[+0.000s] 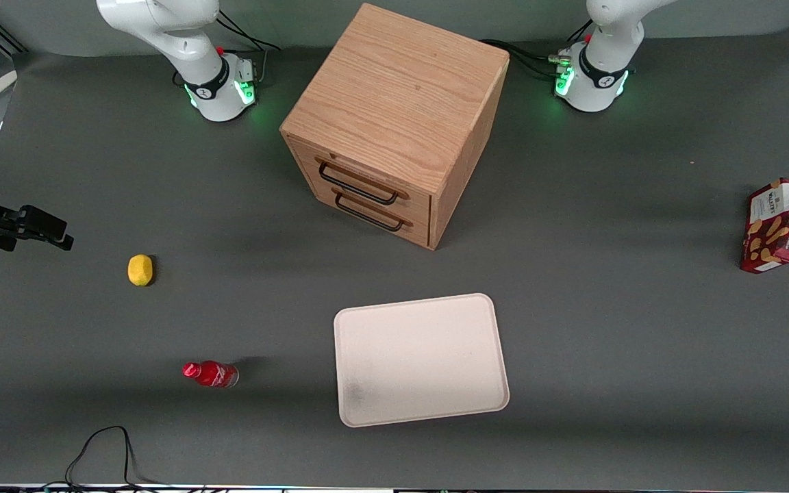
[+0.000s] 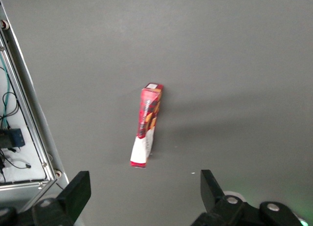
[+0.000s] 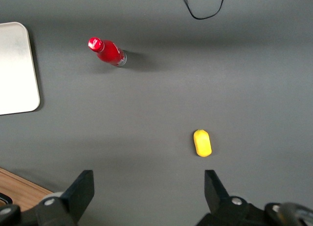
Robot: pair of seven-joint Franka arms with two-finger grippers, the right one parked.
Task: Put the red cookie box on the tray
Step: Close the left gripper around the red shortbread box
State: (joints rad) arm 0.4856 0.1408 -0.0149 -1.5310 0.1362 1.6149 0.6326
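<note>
I see the wooden cabinet (image 1: 394, 123) in the middle of the table. The tray (image 1: 420, 359) lies flat, nearer the front camera than the cabinet. The red cookie box (image 1: 771, 225) (image 2: 146, 124) stands on its long edge toward the working arm's end, well apart from the tray. My gripper (image 2: 145, 196) hangs above it, fingers wide apart, holding nothing.

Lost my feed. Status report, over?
Claw open, above the table over the red cookie box, nothing held. Box lies at the working arm's end, off the tray. Nothing in between.
</note>
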